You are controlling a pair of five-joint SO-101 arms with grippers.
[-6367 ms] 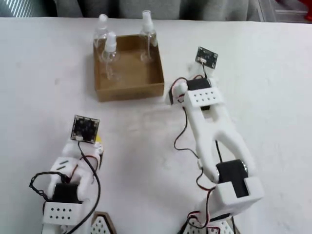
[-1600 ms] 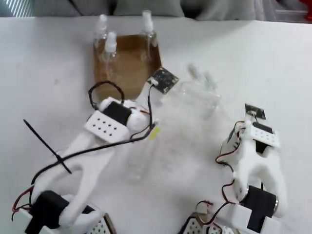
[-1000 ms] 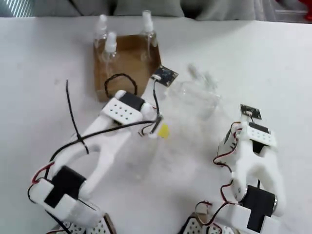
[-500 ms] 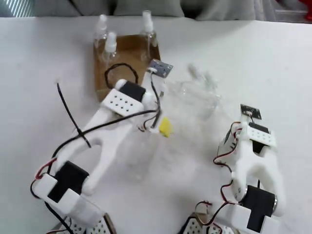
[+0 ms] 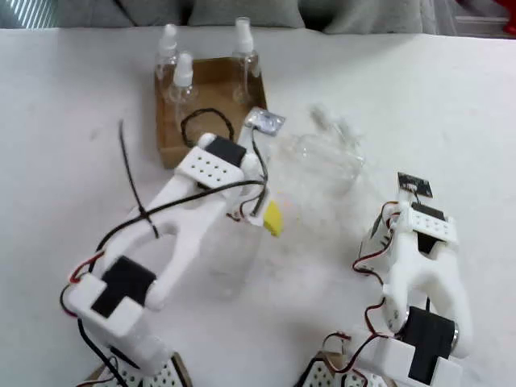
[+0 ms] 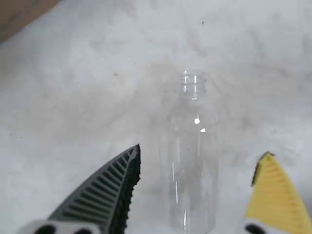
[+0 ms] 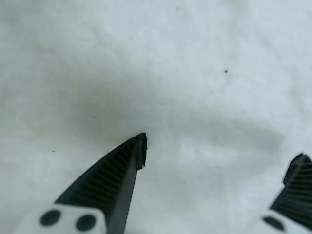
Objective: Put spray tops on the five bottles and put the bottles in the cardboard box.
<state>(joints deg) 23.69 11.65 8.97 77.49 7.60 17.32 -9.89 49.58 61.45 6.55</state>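
A clear bottle [image 6: 192, 161] with a bare threaded neck seems to lie on the white table, neck pointing away from my left gripper [image 6: 202, 152]. That gripper is open, its grey and yellow fingers on either side of the bottle without touching it. In the high view the left arm stretches out to mid-table, its yellow fingertip [image 5: 272, 218] just above the faint bottle [image 5: 236, 262]. The cardboard box [image 5: 211, 109] stands at the back with three spray-topped bottles [image 5: 184, 76] in or against it. My right gripper [image 7: 214, 161] hangs open over bare table.
A clear plastic bottle lies right of the box, with what look like loose spray tops [image 5: 322, 119] at its far side. The right arm [image 5: 423, 234] is folded back at the near right. Loose cables trail over the left arm.
The left arm has swung out from its folded pose to the bottle at mid-table, and in the last half second edged slightly nearer. The right arm drew back earlier and has since stayed still.
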